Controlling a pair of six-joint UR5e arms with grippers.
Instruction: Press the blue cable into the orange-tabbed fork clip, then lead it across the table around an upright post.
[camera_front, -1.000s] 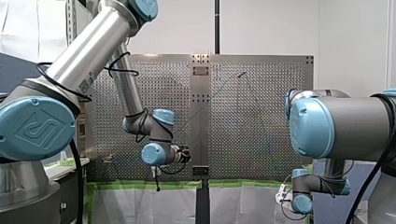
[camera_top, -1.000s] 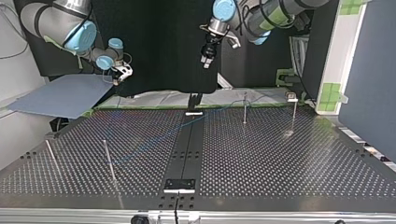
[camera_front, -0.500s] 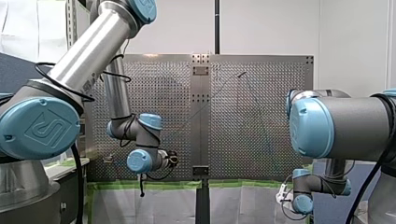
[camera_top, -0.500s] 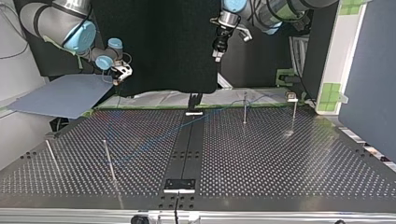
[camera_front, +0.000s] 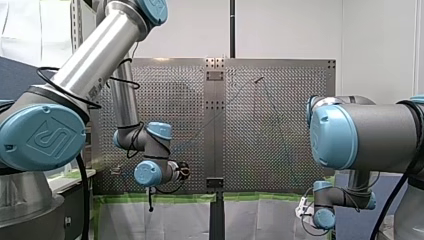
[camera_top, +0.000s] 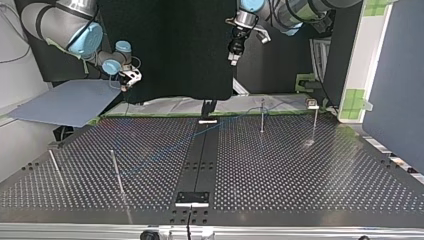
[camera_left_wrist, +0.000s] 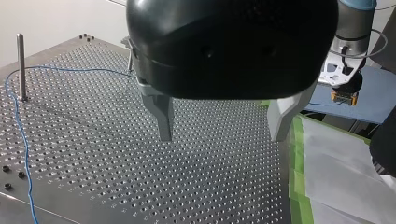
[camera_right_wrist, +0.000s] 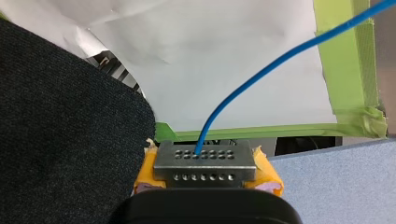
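The blue cable (camera_top: 165, 152) lies in a loose line across the perforated table (camera_top: 300, 180) and passes an upright post (camera_top: 262, 116). In the left wrist view the cable (camera_left_wrist: 22, 135) bends round a post (camera_left_wrist: 20, 65) off to the side of my left gripper (camera_left_wrist: 220, 138), which hangs open and empty above the table. In the top view my left gripper (camera_top: 233, 52) is high over the table's far edge. My right gripper (camera_right_wrist: 205, 161), with yellow pads, is shut on a small metal block from which the cable (camera_right_wrist: 243, 95) runs out. A small clip (camera_top: 312, 104) stands at the far right.
More upright posts stand on the table: one (camera_top: 315, 122) by the clip and two (camera_top: 116, 171) (camera_top: 54, 167) at the top view's left. A black strip (camera_top: 200, 160) runs down the middle. White sheeting with green tape (camera_right_wrist: 345, 60) covers the table's edge; a blue-grey board (camera_top: 65, 102) lies beside it.
My left arm swung towards the front view's left, its gripper shifting right and a little up in the top view, then nearly stopped. My right arm has stayed still.
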